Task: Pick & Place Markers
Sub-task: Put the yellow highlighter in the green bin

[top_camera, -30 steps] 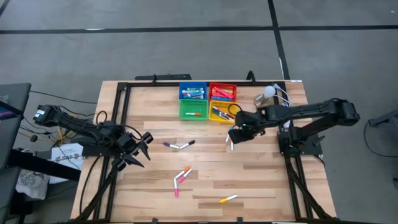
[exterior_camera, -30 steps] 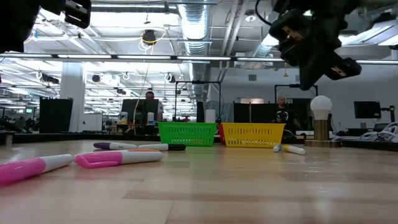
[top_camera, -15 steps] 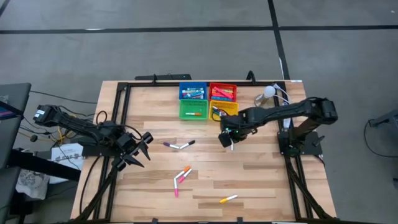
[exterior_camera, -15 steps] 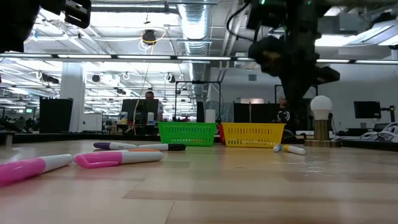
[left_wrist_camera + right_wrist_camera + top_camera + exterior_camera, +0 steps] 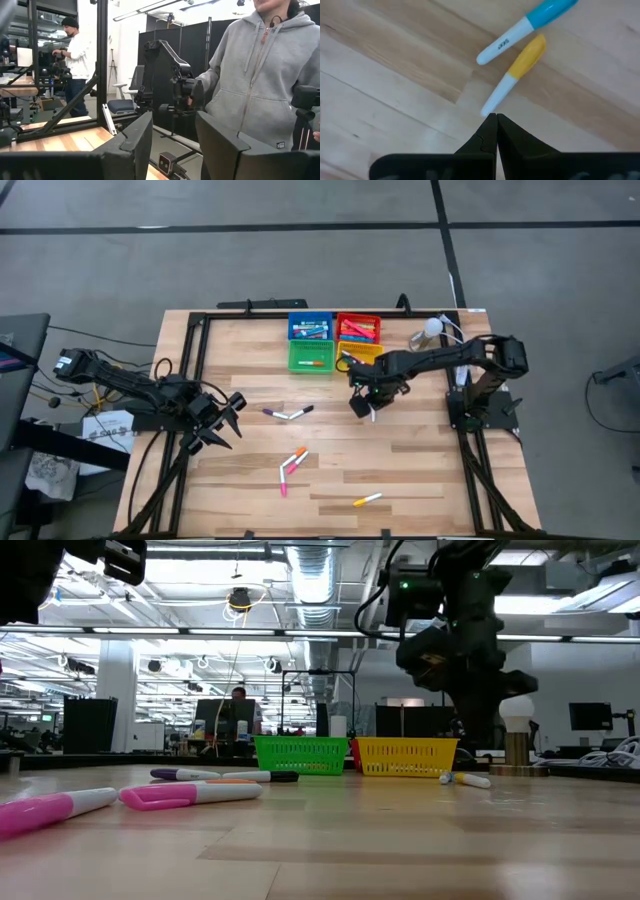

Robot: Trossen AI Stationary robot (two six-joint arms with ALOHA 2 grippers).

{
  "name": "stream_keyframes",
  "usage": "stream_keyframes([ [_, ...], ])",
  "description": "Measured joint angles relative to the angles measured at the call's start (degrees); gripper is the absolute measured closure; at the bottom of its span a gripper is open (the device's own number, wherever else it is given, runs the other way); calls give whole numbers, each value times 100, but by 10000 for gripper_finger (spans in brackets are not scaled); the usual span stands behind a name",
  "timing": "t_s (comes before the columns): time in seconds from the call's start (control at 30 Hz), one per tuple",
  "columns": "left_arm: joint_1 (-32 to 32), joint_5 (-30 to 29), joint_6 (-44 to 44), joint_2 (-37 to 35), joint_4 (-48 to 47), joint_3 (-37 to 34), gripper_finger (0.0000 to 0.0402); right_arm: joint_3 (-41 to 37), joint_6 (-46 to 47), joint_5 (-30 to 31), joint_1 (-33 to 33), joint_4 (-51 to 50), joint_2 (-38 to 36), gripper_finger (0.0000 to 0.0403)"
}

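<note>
Yellow-capped white-barrelled marker [image 5: 516, 78] lies flat on the pale wood-plank table [image 5: 395, 75], its white end just ahead of the right gripper's [image 5: 492, 127] fingertips, which are pressed together and empty. Blue-capped white marker [image 5: 526, 30] lies beside it, farther out. Left gripper [image 5: 228, 418] waits apart, fingers partly spread, empty.
</note>
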Motion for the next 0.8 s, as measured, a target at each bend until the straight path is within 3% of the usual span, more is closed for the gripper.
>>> stream_keyframes([
  [0.37,-1,2,0,1,-2,0,251,-142,-299,48,-211,20,0,391],
  [0.8,-2,0,0,2,-2,0,251,-381,-17,148,-143,389,0,224],
])
